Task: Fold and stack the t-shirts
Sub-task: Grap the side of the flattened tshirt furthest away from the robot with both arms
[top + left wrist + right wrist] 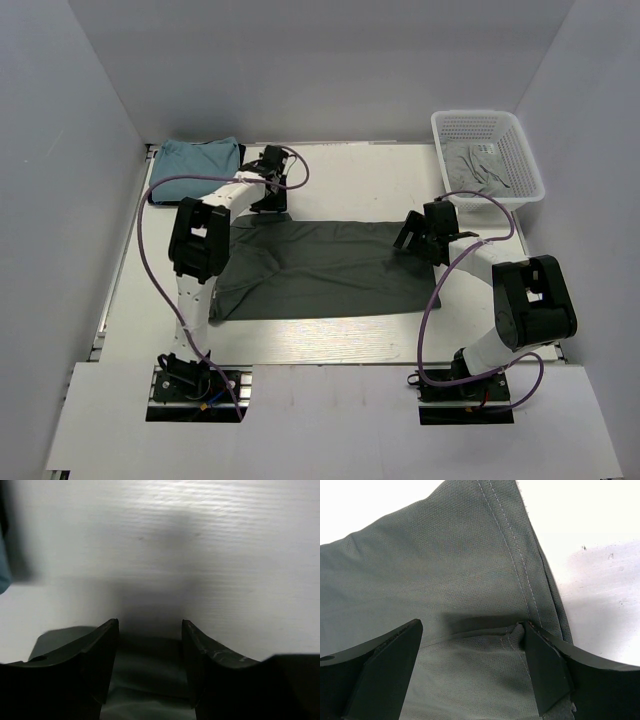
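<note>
Straddling the dark t-shirt [445,570] hem, right gripper [470,632] gapes

I see a white mesh basket [527,172] standing on the far right corner of the white table [350,172]. Plain white panels [70,180] enclose the table left, back and right. A white board [330,415] lies along its near edge.

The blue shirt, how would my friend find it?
Start at the white table, then go to its far left corner. The blue shirt lies there in a small bundle. It is the only blue one: the big spread-out shirt is dark grey-green, and the pale grey shirt sits in the basket.
</note>
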You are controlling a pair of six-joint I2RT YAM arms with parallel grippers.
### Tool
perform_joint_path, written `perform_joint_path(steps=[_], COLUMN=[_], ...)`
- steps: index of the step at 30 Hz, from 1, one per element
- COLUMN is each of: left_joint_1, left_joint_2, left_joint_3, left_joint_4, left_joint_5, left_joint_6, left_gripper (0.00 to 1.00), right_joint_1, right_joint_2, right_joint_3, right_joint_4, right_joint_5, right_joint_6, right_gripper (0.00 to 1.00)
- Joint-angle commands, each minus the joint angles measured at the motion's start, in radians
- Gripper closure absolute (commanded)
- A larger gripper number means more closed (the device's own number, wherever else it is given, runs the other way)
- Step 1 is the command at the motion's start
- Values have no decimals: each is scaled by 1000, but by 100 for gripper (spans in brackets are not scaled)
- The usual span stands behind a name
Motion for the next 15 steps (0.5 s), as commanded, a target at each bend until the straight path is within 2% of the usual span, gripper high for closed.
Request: perform_joint_path(steps=[1, 3, 8, 10, 11, 13, 14, 15], left_joint_1=[23, 23, 23, 23, 23, 23, 23, 23], left_joint_2=[-132, -147, -157, -157, -146, -146, -146, -146], left_joint_3=[-53, -94, -136, -145, -154, -167, -167, -167], left_joint_4=[-19, 3, 3, 3, 3, 3, 14, 14], left_joint_5=[-78, -26, -25, -10, -10, 8, 8, 19], left_joint_6=[-42, -27, -27, -27, -27, -27, -27, -27], left_gripper=[36, 36, 36, 40, 50, 64, 84, 96], right_joint_1=[1, 1, 0, 1, 1, 0, 3, 0], right_joint_2=[39, 41, 38, 36, 39, 39, 39, 39], right_joint_3=[-35, -33, -35, -33, -30, -30, -29, -30], right_joint_4=[-63, -66, -66, -66, -64, -68, -68, -69], right_joint_5=[-30, -30, -33, -32, -32, -32, -32, -35], right_joint_6=[-11, -8, -11, -12, -11, -8, -8, -8], right_gripper=[14, 14, 14, 14, 14, 14, 14, 14])
